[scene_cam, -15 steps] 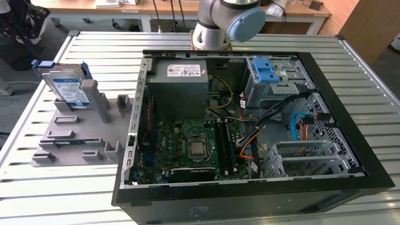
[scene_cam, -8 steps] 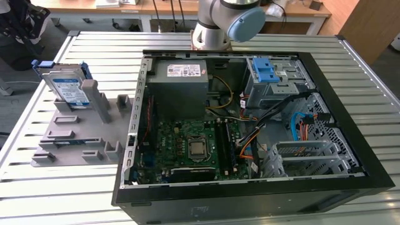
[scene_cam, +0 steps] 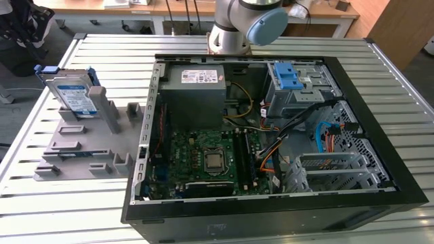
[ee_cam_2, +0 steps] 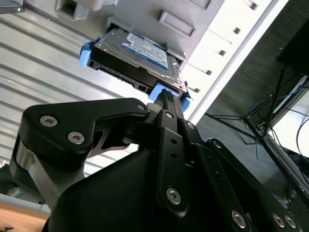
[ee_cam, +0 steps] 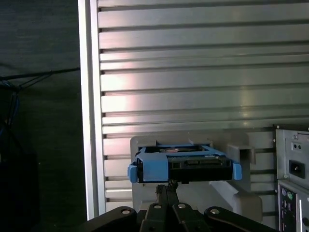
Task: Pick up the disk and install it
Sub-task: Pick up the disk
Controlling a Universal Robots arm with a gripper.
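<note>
Two fingertips of the gripper (ee_cam: 170, 184) press together with nothing between them, the jaws clenched empty. Well apart from them, the disk (scene_cam: 73, 94) stands on edge in a grey holder (scene_cam: 81, 147) on the slatted metal table (scene_cam: 68, 213), at the exterior view's left of the open computer case (scene_cam: 379, 203).

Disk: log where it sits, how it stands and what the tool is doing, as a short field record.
disk: on edge in a slot of the grey holder, label showing, blue bracket around it
holder position: on the slatted table, to the exterior view's left of the open computer case
tool: shut, empty, aimed at the disk's blue-framed edge in the first wrist view, not touching it
installed: not yet
</note>
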